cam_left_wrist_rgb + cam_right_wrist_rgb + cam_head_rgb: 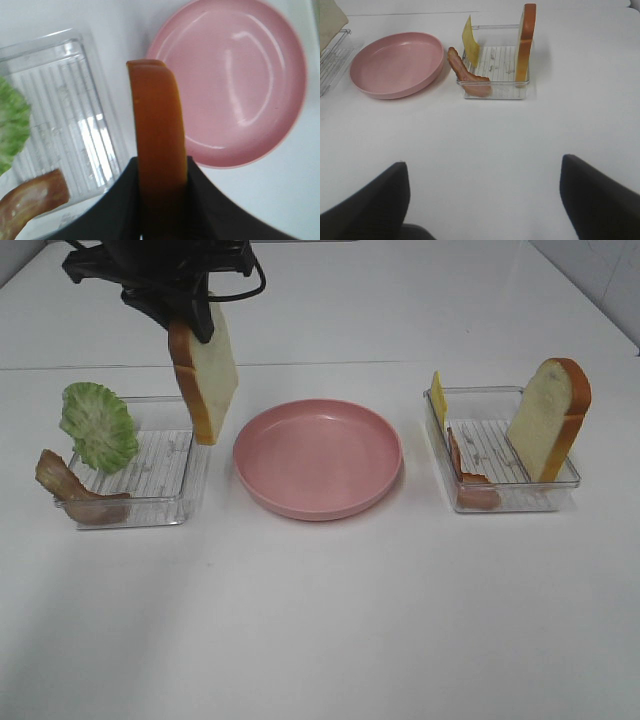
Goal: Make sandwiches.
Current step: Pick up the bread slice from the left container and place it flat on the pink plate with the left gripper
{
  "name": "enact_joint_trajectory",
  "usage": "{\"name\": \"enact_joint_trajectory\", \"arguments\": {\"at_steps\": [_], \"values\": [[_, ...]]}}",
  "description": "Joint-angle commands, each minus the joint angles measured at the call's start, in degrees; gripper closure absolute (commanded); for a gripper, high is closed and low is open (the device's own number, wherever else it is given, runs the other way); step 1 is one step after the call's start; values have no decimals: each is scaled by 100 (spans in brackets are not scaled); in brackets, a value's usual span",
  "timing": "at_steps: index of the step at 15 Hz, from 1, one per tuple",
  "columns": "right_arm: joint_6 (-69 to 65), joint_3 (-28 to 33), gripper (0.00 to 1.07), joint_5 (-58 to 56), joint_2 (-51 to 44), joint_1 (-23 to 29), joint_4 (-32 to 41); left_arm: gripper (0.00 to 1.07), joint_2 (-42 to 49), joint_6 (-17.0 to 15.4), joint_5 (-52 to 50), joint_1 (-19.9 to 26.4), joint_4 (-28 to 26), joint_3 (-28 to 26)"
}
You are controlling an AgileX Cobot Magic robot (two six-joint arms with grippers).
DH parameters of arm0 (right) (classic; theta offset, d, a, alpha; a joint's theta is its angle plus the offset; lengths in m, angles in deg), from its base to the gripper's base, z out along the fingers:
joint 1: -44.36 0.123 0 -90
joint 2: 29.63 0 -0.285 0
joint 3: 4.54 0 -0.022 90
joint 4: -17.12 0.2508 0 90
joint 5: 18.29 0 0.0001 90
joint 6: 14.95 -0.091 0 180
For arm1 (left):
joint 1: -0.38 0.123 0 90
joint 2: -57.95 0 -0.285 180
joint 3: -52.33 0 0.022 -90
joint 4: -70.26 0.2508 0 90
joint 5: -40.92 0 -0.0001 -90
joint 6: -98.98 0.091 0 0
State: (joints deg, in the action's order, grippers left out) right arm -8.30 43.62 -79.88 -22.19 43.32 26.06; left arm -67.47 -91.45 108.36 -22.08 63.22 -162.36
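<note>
Hanging from my left claw (pixel 190 325), which is pinching its crust edge, a bread slice (pixel 210 370) dangles upright over the gap between the left tray (pixel 190 485) and the pink plate (pixel 320 512). Its lower end sits near the tray wall, short of the plate's bowl. The danger, as I judge it, is a release from here: the slice could strike the plate's rim, tip on edge, or drop to the desk (pixel 320 620). The narrow grip on the crust could also let it swing or slip in transit. The slice sits directly beneath the claw, gripped at its top. Lettuce (pixel 98 427) and bacon (pixel 70 485) wait in the left tray. Cheese (pixel 438 400) and a second slice (pixel 550 420) stand in the right tray (pixel 520 502). My right claw (pixel 485 195) hovers spread wide and empty over the desk, well apart from that tray.
</note>
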Motion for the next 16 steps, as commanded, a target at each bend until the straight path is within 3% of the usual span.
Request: {"name": "enact_joint_trajectory", "arguments": {"at_steps": [1,5,7,8,12,16], "values": [[6,11,30,69,-74,-17,11,107,46,584,-424,143,-888,-34],[6,11,30,69,-74,-17,11,107,-178,1650,-521,768,-2956,-29],[6,11,30,69,-74,-17,11,107,-315,2080,-521,854,-3541,-29],[6,11,30,69,-74,-17,11,107,-693,2618,-504,854,-4171,-29],[6,11,30,69,-74,-17,11,107,-1495,2796,-327,854,-4985,-29],[6,11,30,69,-74,-17,11,107,-2005,3197,-476,854,-5667,-29]]}}
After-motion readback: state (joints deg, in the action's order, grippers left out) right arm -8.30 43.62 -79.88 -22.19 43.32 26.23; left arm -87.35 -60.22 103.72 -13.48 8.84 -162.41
